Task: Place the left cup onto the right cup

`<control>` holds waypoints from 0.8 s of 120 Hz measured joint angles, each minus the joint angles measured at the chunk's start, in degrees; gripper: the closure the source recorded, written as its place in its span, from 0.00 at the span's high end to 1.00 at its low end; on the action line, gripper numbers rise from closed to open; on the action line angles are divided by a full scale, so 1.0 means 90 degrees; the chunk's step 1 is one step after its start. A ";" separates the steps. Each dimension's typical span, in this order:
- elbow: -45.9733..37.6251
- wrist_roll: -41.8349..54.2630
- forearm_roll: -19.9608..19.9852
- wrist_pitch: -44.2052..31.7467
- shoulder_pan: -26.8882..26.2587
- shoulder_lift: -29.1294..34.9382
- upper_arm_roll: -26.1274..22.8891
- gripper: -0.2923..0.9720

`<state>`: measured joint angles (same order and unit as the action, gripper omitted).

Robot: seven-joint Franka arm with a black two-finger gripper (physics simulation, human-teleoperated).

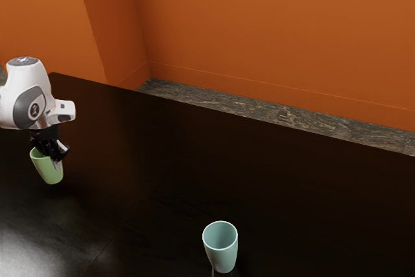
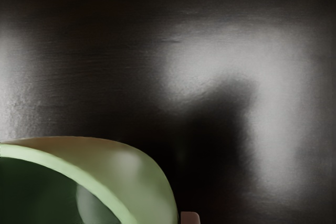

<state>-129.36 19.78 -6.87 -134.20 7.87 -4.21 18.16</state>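
Green cup (image 2: pixel 115 169) sat right under the wrist camera, with its rim and dark inside showing and the black table (image 2: pixel 79 51) beneath. The gripper (image 1: pixel 52 152) was clamped on the cup's rim wall. By the look of it, the cup hung clear of the table at the exterior view's left edge.

Teal cup (image 1: pixel 220 246) stood upright with its mouth up, near the lower edge of the exterior view. It was well apart from the green one, toward that view's right.

Step in hand, as I judged it: carry across.
- Keep the green base above the teal rim for the whole traverse.
- Centre base over mouth before any descent.
- Come straight down, with no sideways creep near the rim.
- Let go only once the cup is seated.

Orientation: the green cup had its mouth up and its long axis near vertical but leaning. The rim tipped toward the exterior view's left and the base toward its right. It is worth levelling that out first, since a tilted base could catch the teal rim and knock the cup over.
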 joint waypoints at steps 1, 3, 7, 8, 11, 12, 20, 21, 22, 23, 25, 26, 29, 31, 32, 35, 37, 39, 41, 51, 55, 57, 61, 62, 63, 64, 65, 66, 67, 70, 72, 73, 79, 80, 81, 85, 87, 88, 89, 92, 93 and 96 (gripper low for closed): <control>0.0024 -0.0007 -0.0001 0.0020 0.0000 0.0002 -0.0030 0.16; 0.0065 -0.0021 -0.0003 0.0057 -0.0007 0.0005 -0.0083 0.16; 0.0145 -0.0055 -0.0009 0.0127 -0.0010 0.0009 -0.0204 0.16; 0.0165 -0.0065 -0.0011 0.0145 -0.0009 0.0010 -0.0237 0.16; 0.0246 -0.0099 -0.0017 0.0211 -0.0005 0.0010 -0.0342 0.15; 0.0277 -0.0111 -0.0019 0.0236 -0.0002 0.0009 -0.0380 0.15; 0.0558 -0.0227 -0.0038 0.0465 0.0015 0.0006 -0.0712 0.15; 0.0587 -0.0244 -0.0042 0.0492 0.0017 0.0006 -0.0757 0.15; 0.0611 -0.0261 -0.0046 0.0517 0.0013 0.0006 -0.0797 0.15; 0.0638 -0.0279 -0.0051 0.0543 0.0012 0.0006 -0.0840 0.15; 0.0684 -0.0314 -0.0060 0.0590 0.0005 0.0005 -0.0924 0.15; 0.0706 -0.0332 -0.0066 0.0612 0.0001 0.0005 -0.0964 0.15; 0.0769 -0.0387 -0.0081 0.0676 -0.0012 0.0006 -0.1087 0.15; 0.0816 -0.0424 -0.0089 0.0719 -0.0016 0.0008 -0.1173 0.15; 0.0845 -0.0443 -0.0093 0.0742 -0.0015 0.0009 -0.1220 0.15; 0.0928 -0.0504 -0.0103 0.0814 -0.0016 0.0011 -0.1357 0.15; 0.0972 -0.0546 -0.0109 0.0859 -0.0013 0.0024 -0.1453 0.15; 0.1006 -0.0589 -0.0114 0.0902 -0.0020 0.0043 -0.1540 0.15; 0.1031 -0.0634 -0.0119 0.0943 -0.0020 0.0062 -0.1634 0.15; 0.1078 -0.0876 -0.0136 0.1126 -0.0061 0.0137 -0.2057 0.15; 0.1083 -0.0980 -0.0142 0.1181 -0.0077 0.0165 -0.2218 0.15; 0.1085 -0.1034 -0.0144 0.1206 -0.0085 0.0174 -0.2296 0.15; 0.1088 -0.1144 -0.0148 0.1252 -0.0090 0.0193 -0.2458 0.15; 0.1090 -0.1172 -0.0149 0.1263 -0.0088 0.0200 -0.2501 0.15; 0.1091 -0.1201 -0.0150 0.1274 -0.0086 0.0205 -0.2544 0.15; 0.1092 -0.1230 -0.0151 0.1285 -0.0083 0.0210 -0.2588 0.15; 0.1095 -0.1260 -0.0154 0.1294 -0.0074 0.0214 -0.2637 0.15; 0.1097 -0.1289 -0.0155 0.1304 -0.0073 0.0218 -0.2679 0.15; 0.1098 -0.1319 -0.0159 0.1313 -0.0073 0.0221 -0.2721 0.15; 0.1107 -0.1410 -0.0177 0.1339 -0.0071 0.0225 -0.2844 0.15; 0.1123 -0.1472 -0.0189 0.1355 -0.0067 0.0224 -0.2929 0.15; 0.1131 -0.1504 -0.0194 0.1363 -0.0066 0.0224 -0.2969 0.15; 0.1206 -0.1696 -0.0219 0.1432 -0.0074 0.0205 -0.3199 0.15; 0.1224 -0.1729 -0.0223 0.1447 -0.0071 0.0201 -0.3240 0.15; 0.1248 -0.1762 -0.0226 0.1465 -0.0061 0.0198 -0.3289 0.15; 0.1339 -0.1897 -0.0242 0.1538 -0.0042 0.0188 -0.3463 0.15; 0.1385 -0.1966 -0.0251 0.1574 -0.0027 0.0183 -0.3556 0.15; 0.1404 -0.2001 -0.0258 0.1591 -0.0023 0.0181 -0.3600 0.15; 0.1422 -0.2037 -0.0271 0.1607 -0.0015 0.0178 -0.3648 0.15; 0.1462 -0.2145 -0.0311 0.1652 -0.0008 0.0169 -0.3776 0.15; 0.1471 -0.2182 -0.0324 0.1666 -0.0006 0.0165 -0.3818 0.15; 0.1493 -0.2292 -0.0358 0.1704 -0.0005 0.0156 -0.3943 0.15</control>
<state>-115.93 -0.85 -10.10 -118.86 7.83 -2.81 -17.32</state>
